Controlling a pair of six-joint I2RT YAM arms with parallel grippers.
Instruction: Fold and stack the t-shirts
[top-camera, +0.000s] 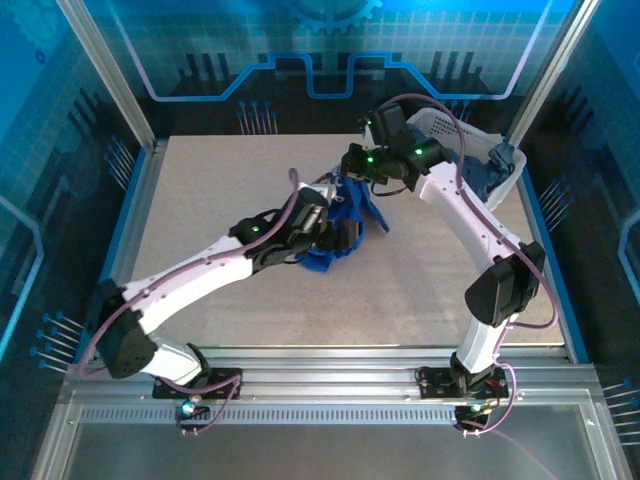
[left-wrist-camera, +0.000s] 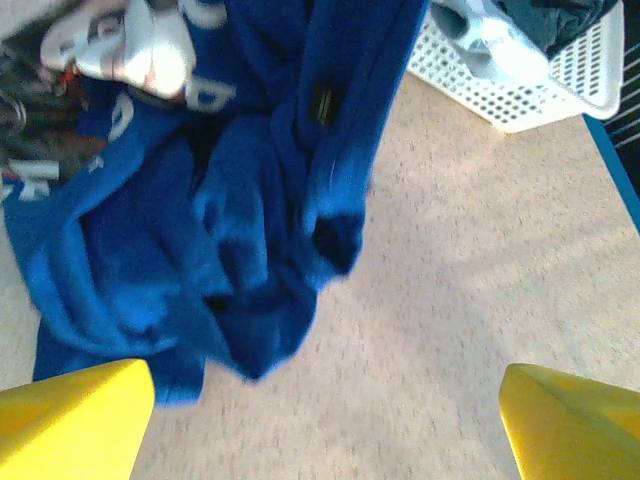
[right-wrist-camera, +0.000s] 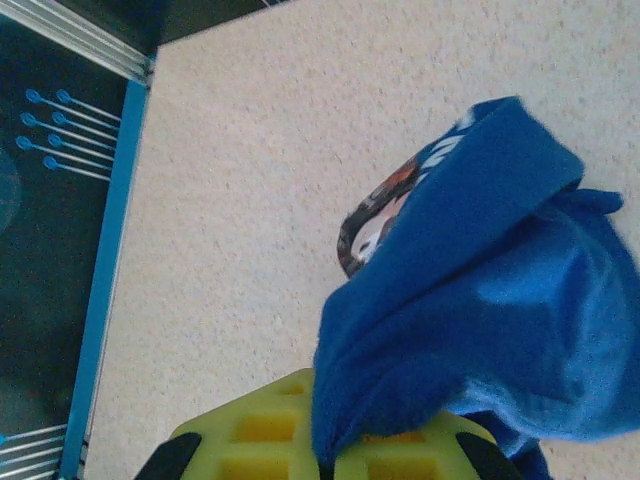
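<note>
Firmly closed, the right gripper (right-wrist-camera: 330, 452) pinches a fold of the royal blue t-shirt (right-wrist-camera: 480, 320), which hangs bunched from it over the middle of the table (top-camera: 200, 200). The left gripper (left-wrist-camera: 320, 425) stands wide open and holds nothing, its yellow fingers (left-wrist-camera: 70, 415) spread just beside the cloth. A white basket (left-wrist-camera: 520, 90) holding grey-blue shirts (top-camera: 492, 168) sits at the far right corner.

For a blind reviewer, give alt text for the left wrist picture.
A crumpled royal blue cloth t-shirt with white print is bunched upper left over the beige table, beyond the left hand's wide-open yellow fingers. A white plastic lattice basket stands upper right.
</note>
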